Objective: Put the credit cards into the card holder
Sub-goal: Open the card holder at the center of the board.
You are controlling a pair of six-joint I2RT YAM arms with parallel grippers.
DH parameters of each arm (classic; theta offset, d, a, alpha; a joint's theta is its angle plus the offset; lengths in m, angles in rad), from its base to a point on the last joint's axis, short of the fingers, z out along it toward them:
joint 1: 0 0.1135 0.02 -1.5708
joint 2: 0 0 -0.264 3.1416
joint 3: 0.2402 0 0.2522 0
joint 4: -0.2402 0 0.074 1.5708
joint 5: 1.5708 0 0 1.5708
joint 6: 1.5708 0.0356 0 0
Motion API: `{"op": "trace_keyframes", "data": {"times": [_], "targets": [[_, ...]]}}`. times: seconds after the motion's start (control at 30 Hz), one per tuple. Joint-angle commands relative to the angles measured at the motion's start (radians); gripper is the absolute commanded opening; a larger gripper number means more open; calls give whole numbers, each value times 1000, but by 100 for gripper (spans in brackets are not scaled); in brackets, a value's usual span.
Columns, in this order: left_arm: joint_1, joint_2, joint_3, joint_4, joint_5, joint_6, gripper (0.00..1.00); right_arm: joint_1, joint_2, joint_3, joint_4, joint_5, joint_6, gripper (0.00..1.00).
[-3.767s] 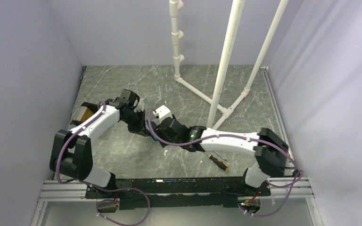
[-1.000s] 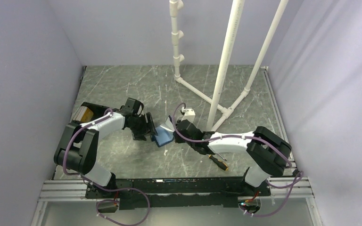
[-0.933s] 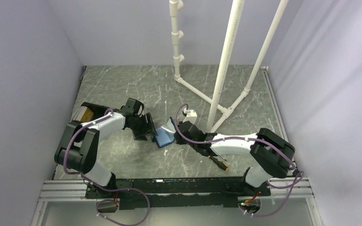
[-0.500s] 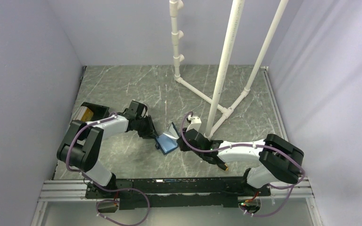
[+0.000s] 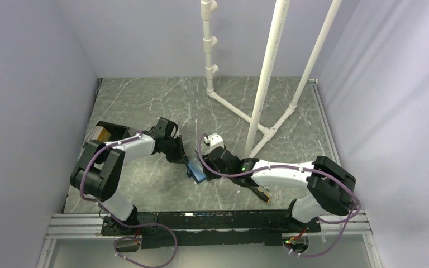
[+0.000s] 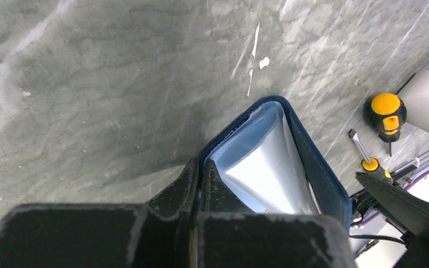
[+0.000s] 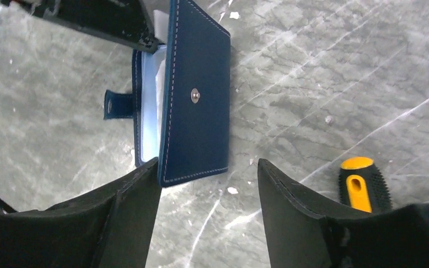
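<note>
Top external view: a grey-green marbled tabletop [image 5: 145, 100] sits boxed in by plain lavender walls [image 5: 33, 67] on the left, back and right. A white pipe frame [image 5: 268, 72] rises from the table's far right part. A black open-topped box [image 5: 109, 127] stands by the left wall, and a screwdriver [image 5: 261, 192] with a yellow-and-black handle lies near the front, right of centre.

The card holder [image 5: 196, 171] is near the middle of the table, between the two arms, its navy cover partly folded over a pale blue inside and its clasp tab sticking out to one side. The left gripper [image 6: 198, 167] is clenched on one edge of the holder's cover. The right gripper [image 7: 206, 162] is released, its jaws spread wide with the holder's near end between the tips; contact there cannot be made out.
</note>
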Motion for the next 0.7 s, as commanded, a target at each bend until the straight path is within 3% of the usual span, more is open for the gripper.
{"op": "trace_keyframes", "data": {"times": [0.0,0.37,0.67], "targets": [[-8,11,24,-36,13,44,0,6,-65,56,-73,-81,-219,68],[-7,25,40,-56,14,73,0,5,55,146,24,-205,-333,73],[-8,26,56,-75,22,96,0,16,144,174,35,-18,-316,73]]}}
